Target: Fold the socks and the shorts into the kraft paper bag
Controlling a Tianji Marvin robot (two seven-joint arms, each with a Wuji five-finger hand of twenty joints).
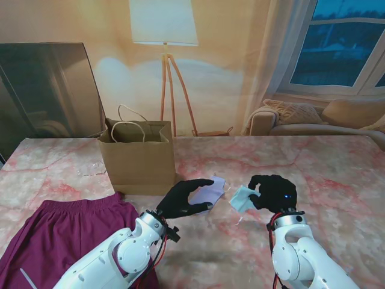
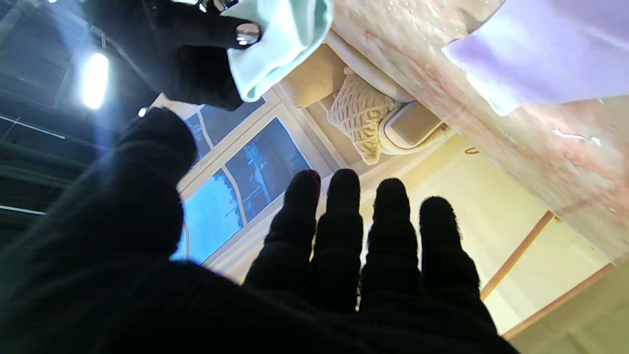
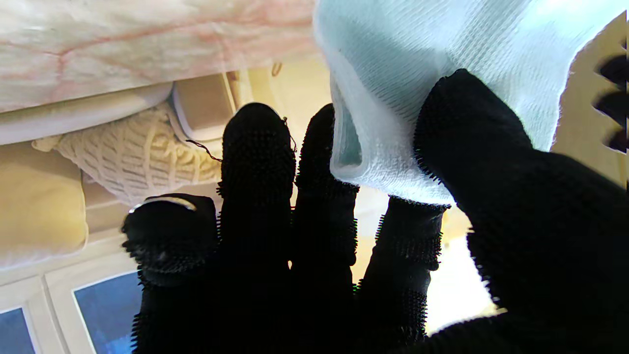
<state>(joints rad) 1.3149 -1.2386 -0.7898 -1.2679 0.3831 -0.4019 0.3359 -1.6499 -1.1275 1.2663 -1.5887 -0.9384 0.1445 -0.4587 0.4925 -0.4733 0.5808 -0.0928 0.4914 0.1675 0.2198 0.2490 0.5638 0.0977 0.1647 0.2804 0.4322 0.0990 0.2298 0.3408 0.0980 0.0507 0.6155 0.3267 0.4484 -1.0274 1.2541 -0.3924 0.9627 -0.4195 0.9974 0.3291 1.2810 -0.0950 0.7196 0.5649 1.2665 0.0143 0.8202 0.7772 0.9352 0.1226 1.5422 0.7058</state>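
Near the bag [image 1: 138,158], right hand [image 1: 274,191] pinches the mint sock [image 1: 242,198] (left hand [image 1: 183,198] spread, empty).

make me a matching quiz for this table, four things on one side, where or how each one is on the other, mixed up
Things:
1. mint sock
2. lilac sock
3. maroon shorts
4. kraft paper bag

States:
A. standing upright, mouth open
B. pinched in the right hand
C. spread flat at the table's left near corner
D. lying on the table by the left hand

Pairs: 1-B, 2-D, 3-C, 4-A
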